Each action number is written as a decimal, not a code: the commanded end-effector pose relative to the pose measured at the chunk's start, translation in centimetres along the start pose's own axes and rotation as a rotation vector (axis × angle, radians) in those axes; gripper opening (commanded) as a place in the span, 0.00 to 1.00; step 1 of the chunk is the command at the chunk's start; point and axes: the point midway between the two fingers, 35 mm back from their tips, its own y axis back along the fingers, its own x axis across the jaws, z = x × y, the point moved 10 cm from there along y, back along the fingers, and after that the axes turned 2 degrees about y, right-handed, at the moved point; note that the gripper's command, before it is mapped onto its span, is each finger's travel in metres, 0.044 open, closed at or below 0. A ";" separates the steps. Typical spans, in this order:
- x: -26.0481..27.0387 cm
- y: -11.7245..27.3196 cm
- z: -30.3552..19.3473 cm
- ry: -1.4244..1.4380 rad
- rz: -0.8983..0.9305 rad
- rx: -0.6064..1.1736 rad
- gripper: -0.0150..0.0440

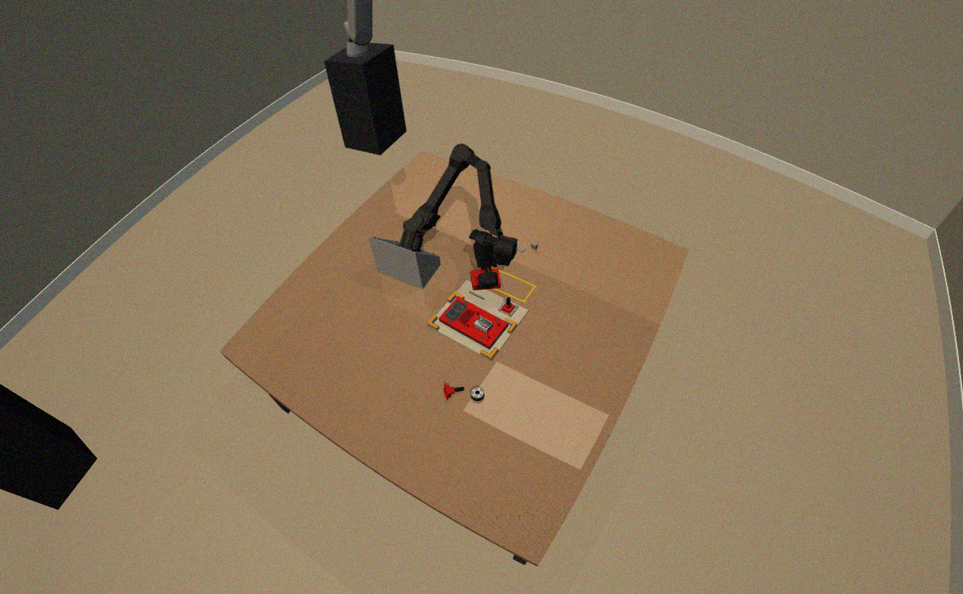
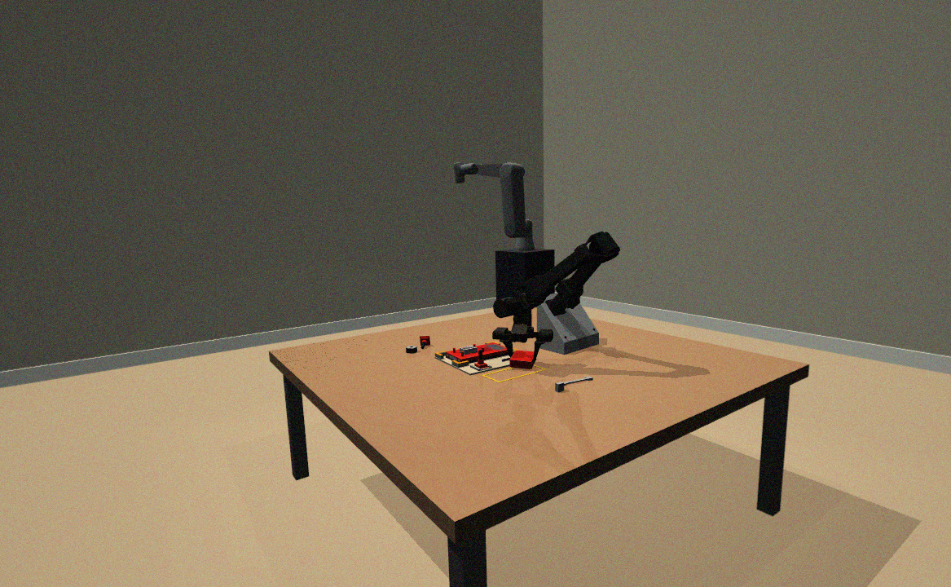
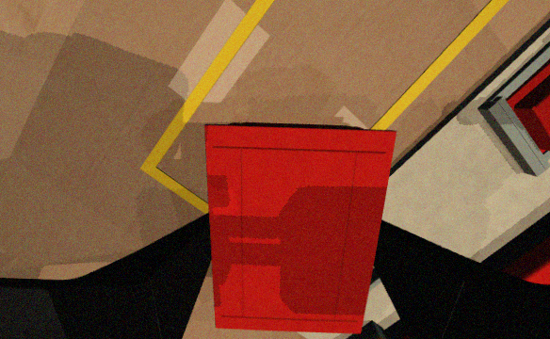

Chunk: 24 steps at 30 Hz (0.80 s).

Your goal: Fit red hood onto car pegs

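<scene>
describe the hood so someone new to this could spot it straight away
On the wooden table, find the pale board holding the long red chassis. Just off that board, the hood is the plain red, flat-topped shell between the black gripper's fingers, unlike the chassis, which carries a grey engine block.
</scene>
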 end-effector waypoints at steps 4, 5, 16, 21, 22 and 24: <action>0.0 2.2 0.2 0.008 -0.005 -0.008 0.25; 0.0 2.6 0.2 0.008 -0.005 -0.008 0.25; 0.0 7.2 0.2 0.008 -0.007 -0.007 0.25; 0.0 8.6 0.2 0.008 -0.007 -0.006 0.25; 0.0 8.8 0.2 0.008 -0.007 -0.006 0.25; 0.0 8.9 0.2 0.008 -0.007 -0.006 0.25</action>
